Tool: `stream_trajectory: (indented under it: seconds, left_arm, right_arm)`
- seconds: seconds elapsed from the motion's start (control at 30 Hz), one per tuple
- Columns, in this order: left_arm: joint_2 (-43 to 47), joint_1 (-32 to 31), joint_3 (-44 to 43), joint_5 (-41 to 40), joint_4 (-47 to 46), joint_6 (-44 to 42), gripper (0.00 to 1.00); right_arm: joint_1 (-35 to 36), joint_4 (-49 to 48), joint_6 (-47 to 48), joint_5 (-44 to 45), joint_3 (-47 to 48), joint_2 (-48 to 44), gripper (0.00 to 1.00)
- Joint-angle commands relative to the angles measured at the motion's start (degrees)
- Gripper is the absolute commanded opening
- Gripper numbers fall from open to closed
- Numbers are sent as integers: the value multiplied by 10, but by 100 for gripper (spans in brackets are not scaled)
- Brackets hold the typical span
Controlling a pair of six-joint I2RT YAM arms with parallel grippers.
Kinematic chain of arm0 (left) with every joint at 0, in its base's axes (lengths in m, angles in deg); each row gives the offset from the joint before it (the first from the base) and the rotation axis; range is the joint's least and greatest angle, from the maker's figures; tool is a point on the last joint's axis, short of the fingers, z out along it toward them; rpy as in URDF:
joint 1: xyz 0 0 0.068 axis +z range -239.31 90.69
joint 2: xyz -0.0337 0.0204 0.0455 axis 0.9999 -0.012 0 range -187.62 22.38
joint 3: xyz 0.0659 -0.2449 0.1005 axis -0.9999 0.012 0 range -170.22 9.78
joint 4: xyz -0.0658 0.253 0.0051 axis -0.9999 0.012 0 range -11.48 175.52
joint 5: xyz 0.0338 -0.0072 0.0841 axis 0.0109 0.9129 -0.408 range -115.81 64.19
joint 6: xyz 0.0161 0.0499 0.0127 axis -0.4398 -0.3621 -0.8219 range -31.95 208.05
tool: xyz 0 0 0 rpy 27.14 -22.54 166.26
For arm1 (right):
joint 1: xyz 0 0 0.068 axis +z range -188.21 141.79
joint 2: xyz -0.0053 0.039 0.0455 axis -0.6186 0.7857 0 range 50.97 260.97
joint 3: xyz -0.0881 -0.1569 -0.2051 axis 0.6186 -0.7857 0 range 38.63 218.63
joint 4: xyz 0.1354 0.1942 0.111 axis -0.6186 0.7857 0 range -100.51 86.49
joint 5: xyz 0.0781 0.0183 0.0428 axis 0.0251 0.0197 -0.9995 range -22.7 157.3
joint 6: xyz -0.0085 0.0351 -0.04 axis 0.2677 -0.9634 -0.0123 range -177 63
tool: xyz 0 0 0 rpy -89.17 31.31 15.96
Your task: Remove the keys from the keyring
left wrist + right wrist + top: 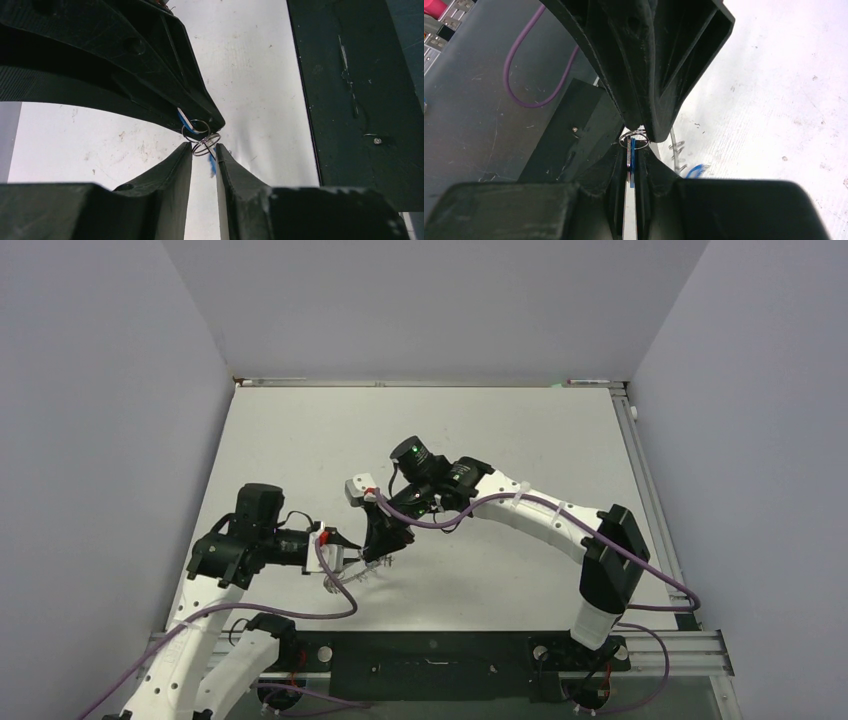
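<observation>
your right gripper (631, 150): clamped on blue key (631, 161). your left gripper (204, 146): nearly closed at ring (206, 144); cannot tell if gripping.

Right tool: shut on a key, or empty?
Shut on the blue key: right wrist view shows it pinched edge-on inside the right tool.

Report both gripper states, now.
Left gripper: jaws narrowed around the small wire ring; grip cannot be told.
Right gripper: shut on the blue key.
</observation>
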Motion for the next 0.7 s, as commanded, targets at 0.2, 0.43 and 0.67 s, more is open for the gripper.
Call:
stream_trajectory:
  seconds: [0.2,0.43,0.67]
  left_arm:
    - [5,-5,6,9,-15,9,10]
    - [22,0,14,-15,-76,106,0]
    - [45,29,25,-12,-155,233,0]
  right_arm:
    - [7,-9,27,-31,33,-10,5]
    - [-3,-5,33,-28,19,-21,5]
    - [-43,-20,31,-9,-29,-41,5]
